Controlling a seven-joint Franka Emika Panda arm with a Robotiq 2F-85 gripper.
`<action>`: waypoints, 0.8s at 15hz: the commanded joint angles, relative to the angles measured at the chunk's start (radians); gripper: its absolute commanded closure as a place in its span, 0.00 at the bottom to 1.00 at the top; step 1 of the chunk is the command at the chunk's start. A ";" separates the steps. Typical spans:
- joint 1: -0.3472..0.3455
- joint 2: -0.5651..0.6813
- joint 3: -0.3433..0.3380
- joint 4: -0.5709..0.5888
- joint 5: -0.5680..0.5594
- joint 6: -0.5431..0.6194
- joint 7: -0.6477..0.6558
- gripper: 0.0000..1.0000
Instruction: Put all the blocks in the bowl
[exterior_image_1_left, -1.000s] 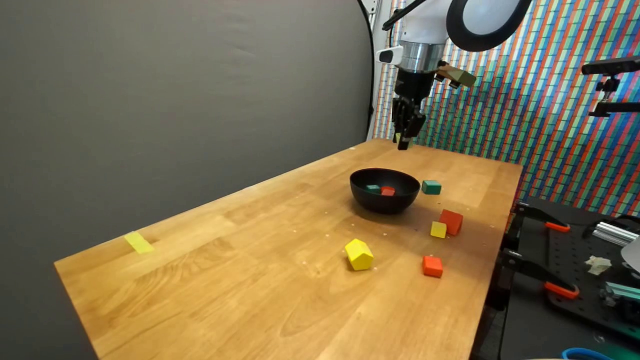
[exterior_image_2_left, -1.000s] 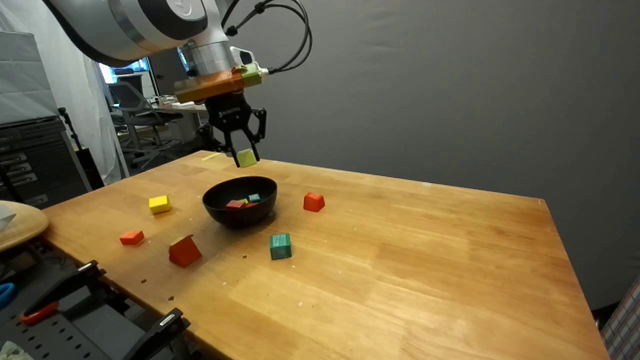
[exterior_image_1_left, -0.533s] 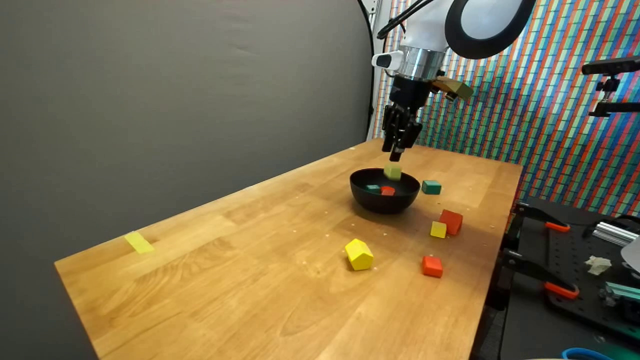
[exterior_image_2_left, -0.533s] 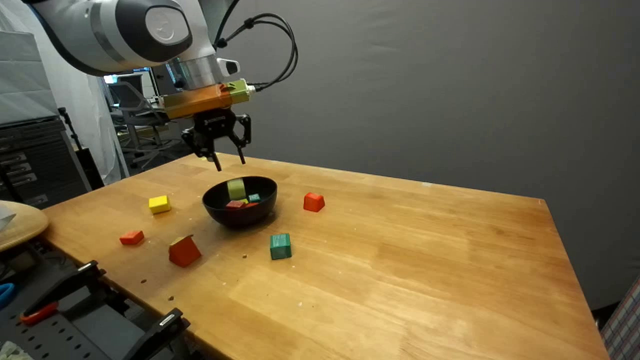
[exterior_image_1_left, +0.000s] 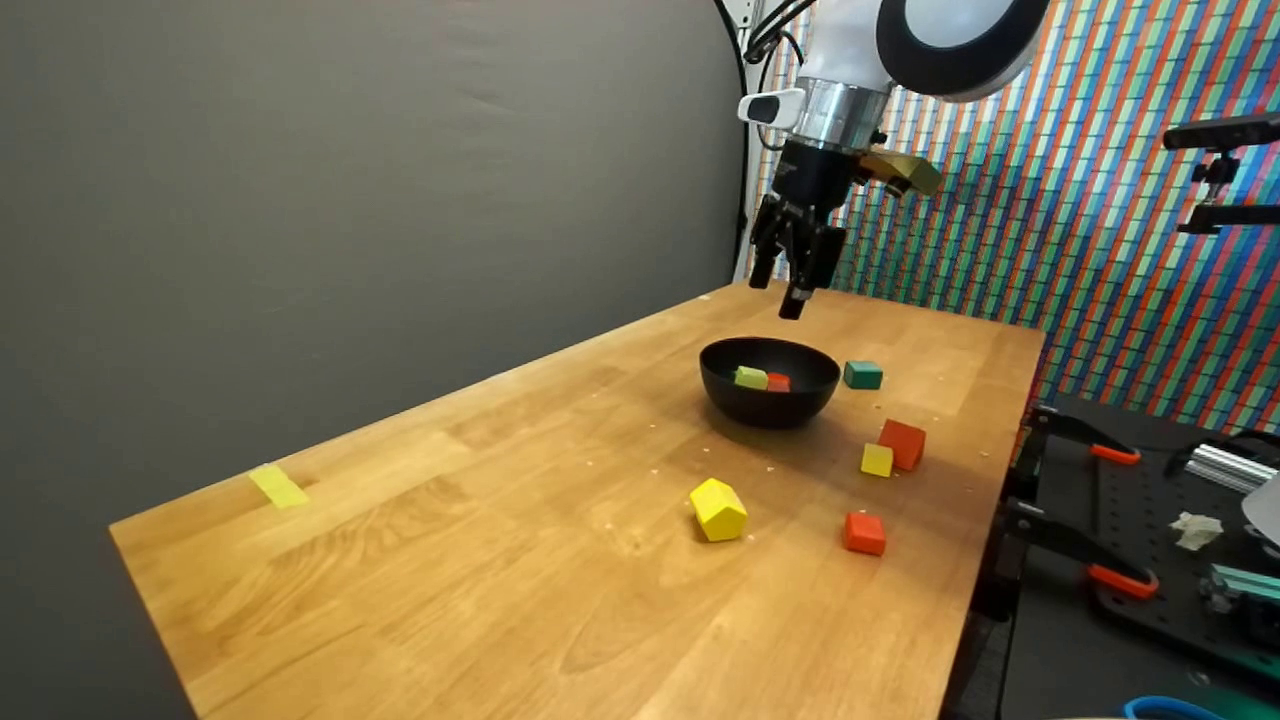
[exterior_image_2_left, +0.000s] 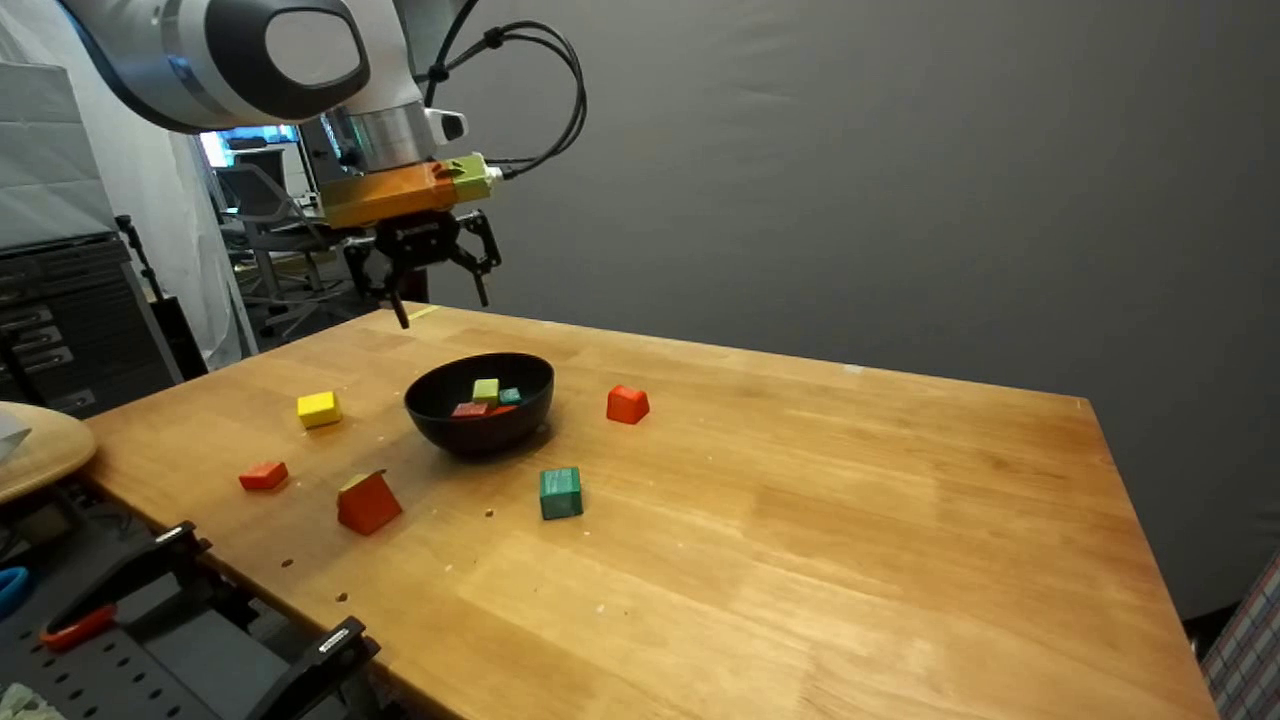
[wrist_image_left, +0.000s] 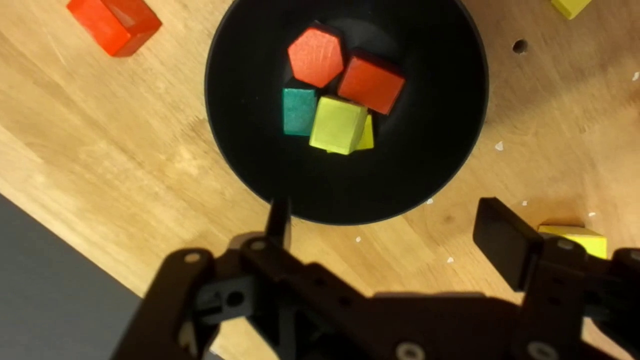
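My gripper (exterior_image_2_left: 444, 312) hangs above the table behind the black bowl (exterior_image_2_left: 480, 436), open with nothing between its fingers. Inside the bowl, the wrist view shows two red blocks (wrist_image_left: 371, 85), a green block (wrist_image_left: 299, 112) and a pale yellow-green block (wrist_image_left: 336, 125) lying partly over a yellow one (wrist_image_left: 367, 137). Around it on the table are another green block (exterior_image_2_left: 560, 492), a red block (exterior_image_2_left: 628, 404), a yellow block (exterior_image_2_left: 319, 409), a small orange-red block (exterior_image_2_left: 263, 475) and a larger red block (exterior_image_2_left: 369, 503). A small yellow block (exterior_image_1_left: 876, 460) touches that larger one.
A flat yellow strip (exterior_image_1_left: 278, 485) lies near a table corner. Black clamps (exterior_image_2_left: 310, 665) with orange parts grip the table's side edge, beside a dark perforated plate. A round wooden top (exterior_image_2_left: 40, 450) stands at that side. A grey wall backs the table.
The gripper moved sideways over the bowl, let go of the yellow-green block, and its jaws spread wide. That block fell into the bowl. The arm has stayed at about the same height.
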 joint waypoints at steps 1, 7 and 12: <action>0.036 -0.008 0.018 0.015 0.001 -0.110 -0.036 0.01; 0.178 0.032 0.145 0.108 0.002 -0.307 -0.039 0.00; 0.246 0.147 0.186 0.152 -0.107 -0.157 0.116 0.00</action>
